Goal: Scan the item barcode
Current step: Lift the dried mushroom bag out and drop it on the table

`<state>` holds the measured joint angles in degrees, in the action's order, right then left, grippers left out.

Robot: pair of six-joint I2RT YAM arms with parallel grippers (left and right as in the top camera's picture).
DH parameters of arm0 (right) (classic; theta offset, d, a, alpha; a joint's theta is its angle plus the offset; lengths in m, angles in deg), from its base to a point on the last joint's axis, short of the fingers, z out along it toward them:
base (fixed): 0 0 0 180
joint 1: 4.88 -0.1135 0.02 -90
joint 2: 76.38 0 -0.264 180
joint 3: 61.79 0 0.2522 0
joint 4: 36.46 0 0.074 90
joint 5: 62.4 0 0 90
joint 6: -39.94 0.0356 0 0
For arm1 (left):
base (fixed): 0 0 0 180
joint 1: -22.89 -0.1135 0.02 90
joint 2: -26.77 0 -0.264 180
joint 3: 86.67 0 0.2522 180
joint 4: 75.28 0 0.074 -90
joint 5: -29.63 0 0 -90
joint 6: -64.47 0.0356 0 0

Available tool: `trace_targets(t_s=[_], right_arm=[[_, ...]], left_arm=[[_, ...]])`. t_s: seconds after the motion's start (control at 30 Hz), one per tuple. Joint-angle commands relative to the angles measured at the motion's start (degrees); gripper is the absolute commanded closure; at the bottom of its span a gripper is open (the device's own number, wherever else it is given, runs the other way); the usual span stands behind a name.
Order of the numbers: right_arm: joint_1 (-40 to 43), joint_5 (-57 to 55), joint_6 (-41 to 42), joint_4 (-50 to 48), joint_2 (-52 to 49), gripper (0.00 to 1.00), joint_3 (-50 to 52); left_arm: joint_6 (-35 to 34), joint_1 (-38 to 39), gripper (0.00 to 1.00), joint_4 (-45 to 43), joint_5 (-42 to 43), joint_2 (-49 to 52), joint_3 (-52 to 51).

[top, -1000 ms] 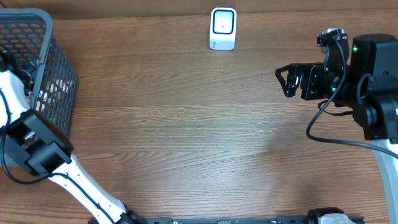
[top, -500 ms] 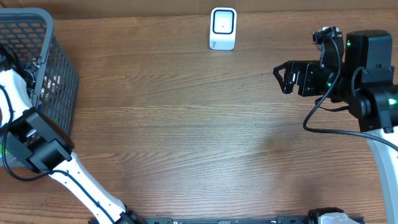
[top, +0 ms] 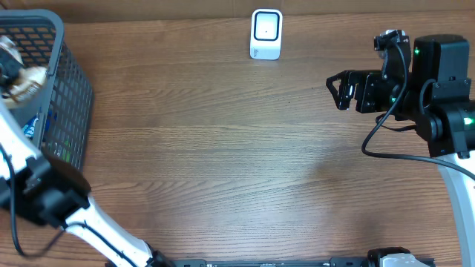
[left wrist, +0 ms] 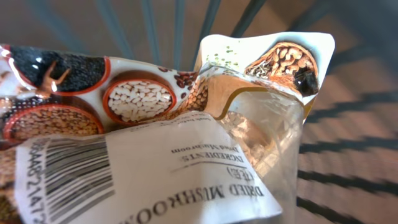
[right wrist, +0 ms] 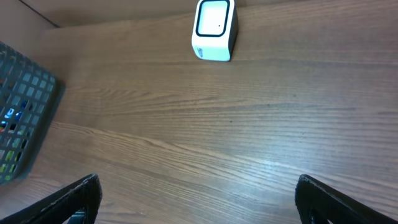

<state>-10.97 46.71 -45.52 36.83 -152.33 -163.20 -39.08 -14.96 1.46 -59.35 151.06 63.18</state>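
A left gripper (top: 7, 65) rises up out of a dark wire basket (top: 74, 104) at the table's edge. A crinkly food packet (left wrist: 174, 143) sits right up against its wrist camera. The packet is printed with bowls of grains and beans and has a clear window. A white label (left wrist: 186, 168) reading "dried mushroom" lies just under the hand, with the barcode (left wrist: 68, 177) at its near left end. This hand's fingers are clamped on the packet. Basket wires show close behind and beside the packet. The small white scanner (top: 266, 33) stands well away from this hand, across bare wooden table. The right gripper (top: 340, 91) hangs above the table with its jaws spread wide and nothing between them. The scanner is out ahead of it and well apart. Several things could go wrong from here. Thin, slick film may slide out of a shallow pinch as the packet rises. A corner of the packet could snag on the wires or rim beside the hand and pull free. The barcode faces the wrist and the label is creased, so the scanner may fail to read it unless the packet is turned and flattened. Shine on the clear window may also spoil a read.
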Motion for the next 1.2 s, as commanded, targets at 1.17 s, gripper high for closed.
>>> trace_targets(t_s=[1.17], right_arm=[[-0.3,-0.2,0.2,-4.6,-0.1,0.01,-1.7]], left_arm=[[14.8,33.3,0.87,6.2,8.9,-10.2,-47.1]])
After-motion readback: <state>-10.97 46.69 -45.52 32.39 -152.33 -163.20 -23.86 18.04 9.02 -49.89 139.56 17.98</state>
